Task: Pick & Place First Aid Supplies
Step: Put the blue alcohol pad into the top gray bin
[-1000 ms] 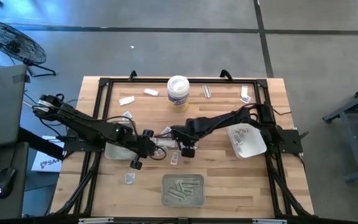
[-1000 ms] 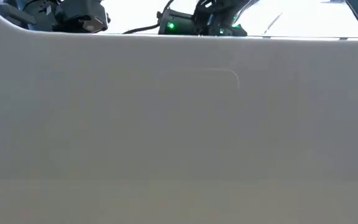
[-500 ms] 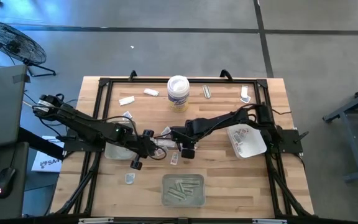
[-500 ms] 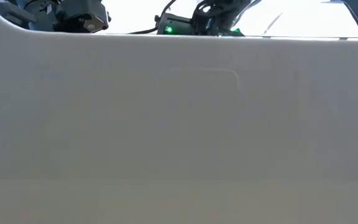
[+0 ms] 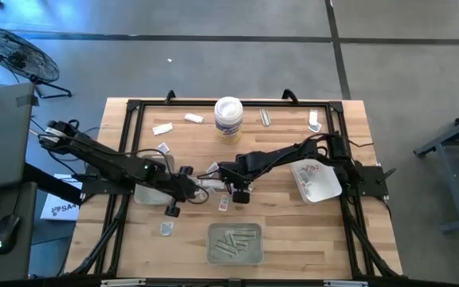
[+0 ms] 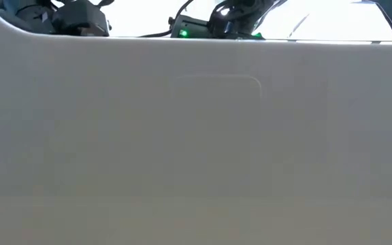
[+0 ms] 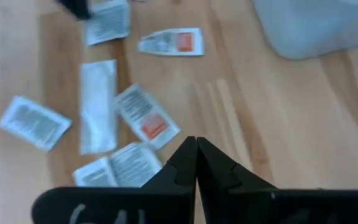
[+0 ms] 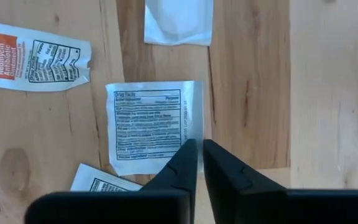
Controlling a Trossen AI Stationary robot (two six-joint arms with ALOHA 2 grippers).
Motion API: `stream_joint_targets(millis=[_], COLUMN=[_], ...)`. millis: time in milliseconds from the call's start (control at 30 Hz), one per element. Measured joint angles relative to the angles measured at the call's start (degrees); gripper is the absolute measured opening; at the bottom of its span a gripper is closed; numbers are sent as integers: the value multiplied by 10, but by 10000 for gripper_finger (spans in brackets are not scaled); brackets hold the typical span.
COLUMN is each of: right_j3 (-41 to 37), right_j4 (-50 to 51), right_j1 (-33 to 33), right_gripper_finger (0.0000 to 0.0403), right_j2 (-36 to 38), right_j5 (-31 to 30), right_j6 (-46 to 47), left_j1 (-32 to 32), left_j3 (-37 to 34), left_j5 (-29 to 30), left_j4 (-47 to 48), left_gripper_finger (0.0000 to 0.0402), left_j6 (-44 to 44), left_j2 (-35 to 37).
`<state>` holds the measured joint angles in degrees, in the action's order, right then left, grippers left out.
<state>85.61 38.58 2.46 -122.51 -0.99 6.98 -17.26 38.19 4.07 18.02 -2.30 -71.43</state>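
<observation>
Near the white tub [image 5: 228, 118], both grippers are working mid-table.
Right gripper [image 8: 199, 163] is lowered nearly closed and empty onto a text-printed packet [image 8: 153, 127]; left gripper [image 7: 196, 160] is sitting fully closed, empty, beside scattered packets [image 7: 146, 115] forward of the tub.

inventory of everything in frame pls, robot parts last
Packets: several loose, white with blue or red print, scattered along the table's far edge and in its middle.
Tub: one, white with yellowish label, upright at far centre.
Near tray: one, translucent grey, holding pale strips, near edge.
Right tray: one, translucent, holding packets, under the right arm.
Table: one, light wood.
Fan: one, dark, on the floor.
Left tool: shut, holding nothing, mid-table.
Right tool: nearly shut down at a white packet.
</observation>
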Motion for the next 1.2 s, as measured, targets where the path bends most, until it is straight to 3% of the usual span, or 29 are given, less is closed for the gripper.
stream_joint_targets(millis=[300, 567, 733, 1000, 1200], right_j3=[-4, -3, -3, -2, -2], right_j4=[7, 7, 5, -68, -130], right_j1=[9, 26, 46, 79, 101], right_gripper_finger=[1, 1, 1, 2, 2], right_j2=[17, 59, 94, 127, 135], right_j5=[-26, -73, -137, -246, -315], right_j6=[0, 0, 0, -30, -73], left_j1=[0, 1, 0, 5, 45], left_j3=[-27, -27, -27, -27, -27], left_j5=[42, 109, 128, 158, 155], left_j4=[-13, -13, -40, -131, -157], left_gripper_finger=[1, 5, 48, 156, 191], left_j6=[-16, -50, -73, -103, -141], left_j2=[86, 98, 98, 94, 82])
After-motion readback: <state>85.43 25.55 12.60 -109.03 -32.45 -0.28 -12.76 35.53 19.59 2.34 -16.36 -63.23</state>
